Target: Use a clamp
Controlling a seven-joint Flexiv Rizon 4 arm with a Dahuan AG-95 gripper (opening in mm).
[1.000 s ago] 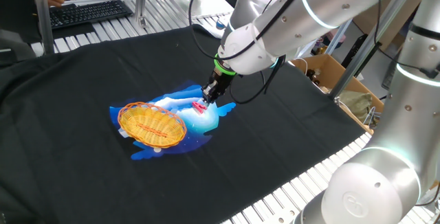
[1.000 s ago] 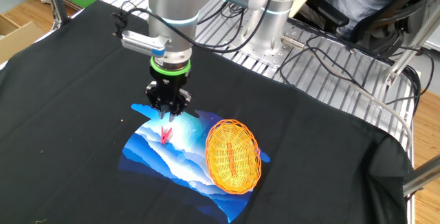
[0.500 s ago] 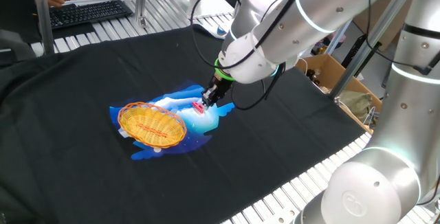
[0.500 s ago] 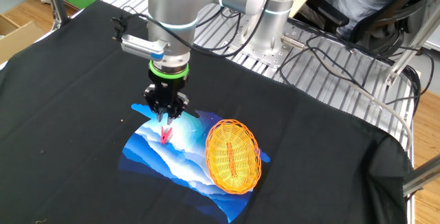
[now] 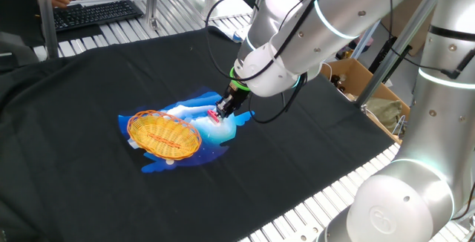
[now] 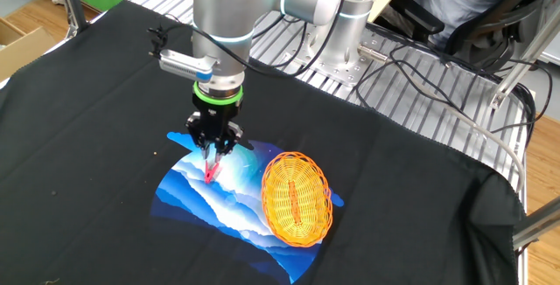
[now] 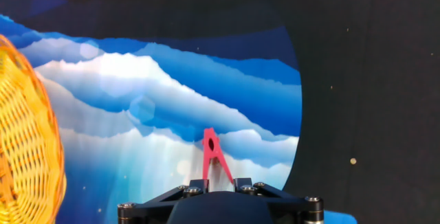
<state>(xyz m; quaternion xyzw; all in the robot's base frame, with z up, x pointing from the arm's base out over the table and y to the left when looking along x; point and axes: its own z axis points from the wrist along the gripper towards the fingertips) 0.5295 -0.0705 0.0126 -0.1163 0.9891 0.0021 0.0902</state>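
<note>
one orange woven basket (image 5: 164, 134) sits at the left of the blue and white printed cloth (image 5: 194, 108) in one fixed view, and just right of it the gripper (image 5: 220, 111) reaches down to the clamp (image 5: 214, 116), which shows there only as a small pink-red spot at the fingertips. the black table cover (image 5: 297, 160) spreads away to the right.

in the other fixed view the order flips: the gripper (image 6: 213, 149) and clamp (image 6: 210, 172) are left and the basket (image 6: 297, 198) right, well apart from the clamp. here the clamp is seen resting on the printed cloth (image 6: 219, 202) below the fingers.

the hand view adds what neither side view gives: the basket (image 7: 27, 148) at the left edge, then the clamp (image 7: 213, 157) pointing away from the camera, its handle end near the closed-in fingertips, not yet pinched. so the gripper (image 7: 218, 183) looks to be lowering to the clamp's handles, not yet grasping it.

my judgement is that the step in hand is picking up the clamp. to do it well, keep the pinch centred on the handles so the clip does not twist out sideways, and lift straight before swinging toward the basket's rim. the hand view does not show how high the fingers are above the clamp; the side views do not show how the fingers line up with the handles.
</note>
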